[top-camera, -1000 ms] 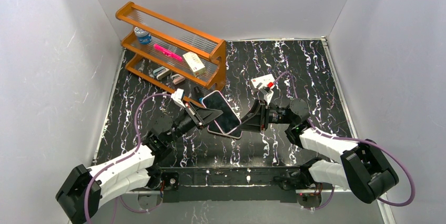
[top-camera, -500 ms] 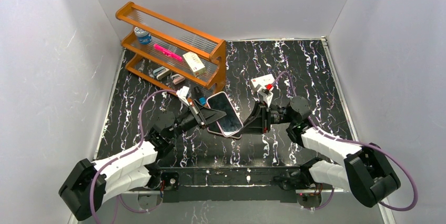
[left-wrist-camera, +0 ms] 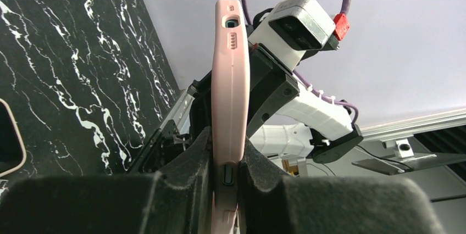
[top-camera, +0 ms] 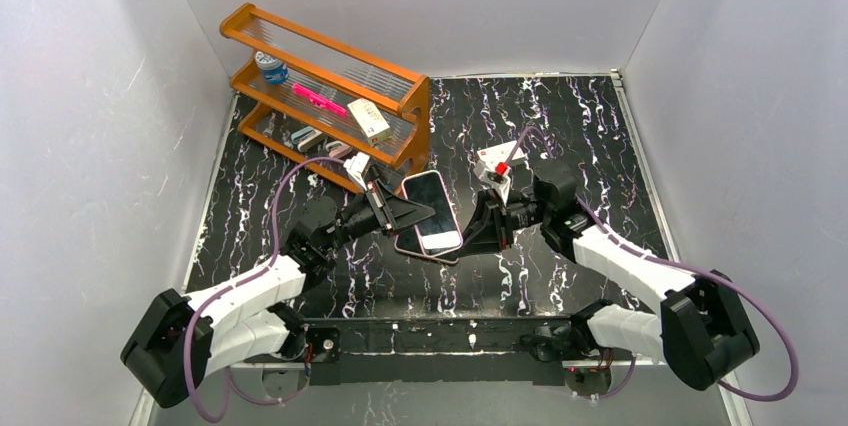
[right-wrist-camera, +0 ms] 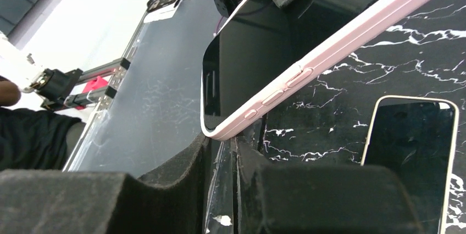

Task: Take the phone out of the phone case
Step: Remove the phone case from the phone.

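The left tool (left-wrist-camera: 228,160) is clenched on the long edge of the pink case (left-wrist-camera: 231,80), holding it off the bench (top-camera: 570,126) at mid-bench, just near and right of the wooden rack (top-camera: 330,96). The phone (top-camera: 432,208) sits in the case, dark screen up and tilted. From the right, the right tool (right-wrist-camera: 222,182) has its pads nearly together, pinching the case's corner; from the left wrist its black fingers (left-wrist-camera: 272,88) show on both sides of the case's far end. A second phone (right-wrist-camera: 412,151) lies flat on the bench just beneath the held one.
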Tool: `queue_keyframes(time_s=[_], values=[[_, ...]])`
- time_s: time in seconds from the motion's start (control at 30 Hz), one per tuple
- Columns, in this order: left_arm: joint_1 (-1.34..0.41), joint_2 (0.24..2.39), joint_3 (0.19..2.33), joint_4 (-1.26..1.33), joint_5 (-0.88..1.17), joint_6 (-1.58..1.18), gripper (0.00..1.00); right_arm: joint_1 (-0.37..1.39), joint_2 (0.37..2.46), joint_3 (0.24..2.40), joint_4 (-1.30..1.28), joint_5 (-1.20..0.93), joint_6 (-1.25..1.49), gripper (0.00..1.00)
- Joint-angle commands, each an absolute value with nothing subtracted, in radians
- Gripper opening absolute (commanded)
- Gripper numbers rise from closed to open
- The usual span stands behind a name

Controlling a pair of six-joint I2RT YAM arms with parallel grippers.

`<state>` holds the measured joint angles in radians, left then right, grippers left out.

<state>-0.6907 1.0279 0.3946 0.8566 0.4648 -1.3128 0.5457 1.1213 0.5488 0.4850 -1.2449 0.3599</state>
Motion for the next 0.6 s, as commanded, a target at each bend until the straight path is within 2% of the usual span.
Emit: queue_keyframes(time_s=[0.0, 0.13, 0.33, 0.47, 0.57], values=[[-0.740, 1.002, 0.447, 0.923, 0.646, -1.326, 0.00, 0.557, 1.191, 0.646, 0.437, -1.089, 0.216, 0.01], [-0.738, 0.974, 0.457, 0.840, 0.616, -1.236, 0.00, 0.557, 1.170, 0.624, 0.408, -1.085, 0.216, 0.03], [-0.732, 0.903, 0.590, 0.397, 0.522, -0.858, 0.00, 0.556, 1.102, 0.586, 0.326, -1.113, 0.202, 0.33], [-0.731, 0.892, 0.646, 0.319, 0.530, -0.792, 0.00, 0.556, 1.069, 0.567, 0.346, -1.143, 0.206, 0.42], [-0.732, 0.906, 0.638, 0.360, 0.567, -0.818, 0.00, 0.557, 1.065, 0.569, 0.386, -1.170, 0.226, 0.45]])
